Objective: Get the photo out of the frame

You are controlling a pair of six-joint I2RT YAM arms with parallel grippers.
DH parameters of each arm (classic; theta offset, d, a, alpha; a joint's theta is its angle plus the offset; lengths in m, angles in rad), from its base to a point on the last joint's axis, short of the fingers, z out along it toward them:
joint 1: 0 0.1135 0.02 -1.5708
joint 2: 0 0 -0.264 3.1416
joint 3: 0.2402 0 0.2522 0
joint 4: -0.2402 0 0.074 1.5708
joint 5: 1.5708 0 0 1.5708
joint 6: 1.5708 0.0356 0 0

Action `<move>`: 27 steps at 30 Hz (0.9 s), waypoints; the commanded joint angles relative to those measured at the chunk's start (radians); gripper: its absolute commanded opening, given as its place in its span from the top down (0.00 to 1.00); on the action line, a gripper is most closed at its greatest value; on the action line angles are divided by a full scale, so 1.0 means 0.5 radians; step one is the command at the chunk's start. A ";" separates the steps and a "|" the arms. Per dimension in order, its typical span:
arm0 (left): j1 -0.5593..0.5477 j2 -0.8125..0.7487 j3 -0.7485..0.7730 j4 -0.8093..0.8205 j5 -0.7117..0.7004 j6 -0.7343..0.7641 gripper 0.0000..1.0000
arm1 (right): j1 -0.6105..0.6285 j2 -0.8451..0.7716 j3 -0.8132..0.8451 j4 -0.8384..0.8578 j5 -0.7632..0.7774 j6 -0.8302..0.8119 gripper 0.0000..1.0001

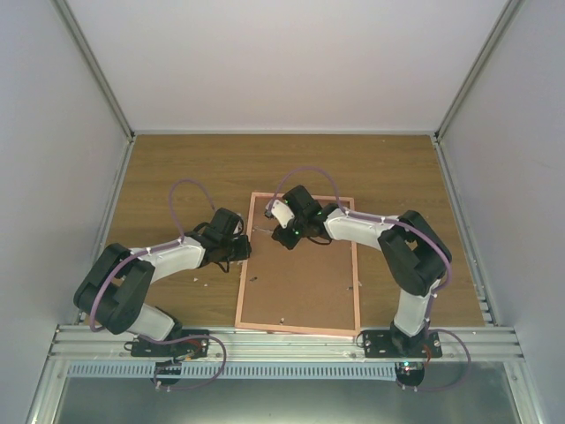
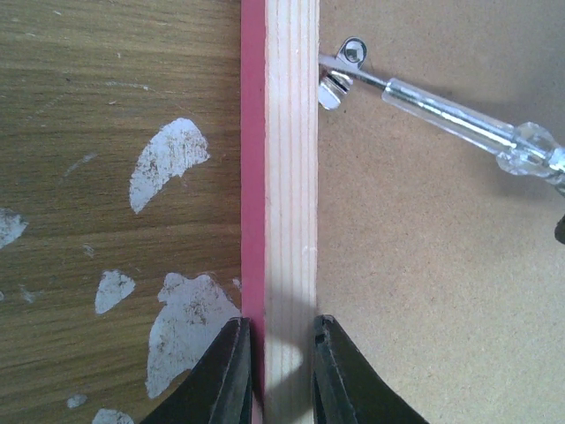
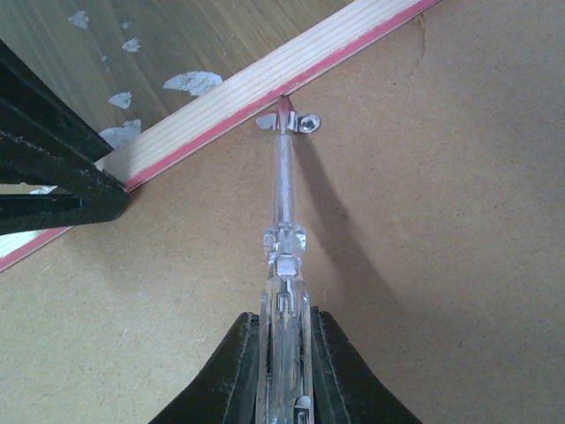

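Directly ahead of right gripper (image 3: pixel 282 327), clamped on clear plastic-handled screwdriver (image 3: pixel 283 203), lay small silver clip (image 3: pixel 298 123) on a rail of pink-red rectangular wooden frame (image 3: pixel 212 102), that rail pinched by left gripper (image 2: pixel 278 340).

the left gripper (image 2: pixel 281 334) pinches the frame (image 2: pixel 290 177) at the left edge, one black finger on its pink-red outer side, the other against the inner side of the pale wooden rail. to the left lies the wooden table (image 2: pixel 106 88) with worn white patches. to the right, over the brown back board (image 2: pixel 424 291), a clear-handled screwdriver (image 2: pixel 459 124) meets a small metal clip (image 2: pixel 340 75) beside the rail.
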 commanded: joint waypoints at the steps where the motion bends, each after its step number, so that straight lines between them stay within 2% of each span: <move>1: -0.039 0.009 -0.043 -0.038 0.041 -0.023 0.90 | 0.028 0.021 -0.043 -0.408 -0.109 -0.063 0.99; 15: -0.034 -0.008 -0.063 -0.042 0.015 -0.042 0.90 | 0.019 -0.150 -0.119 -0.420 0.104 0.063 1.00; 22: 0.010 -0.063 -0.110 -0.020 0.031 -0.127 0.91 | 0.018 -0.392 -0.230 -0.210 0.050 0.146 0.99; 27: 0.085 -0.202 -0.193 -0.040 -0.010 -0.290 0.95 | 0.017 -0.590 -0.357 -0.036 0.198 0.260 1.00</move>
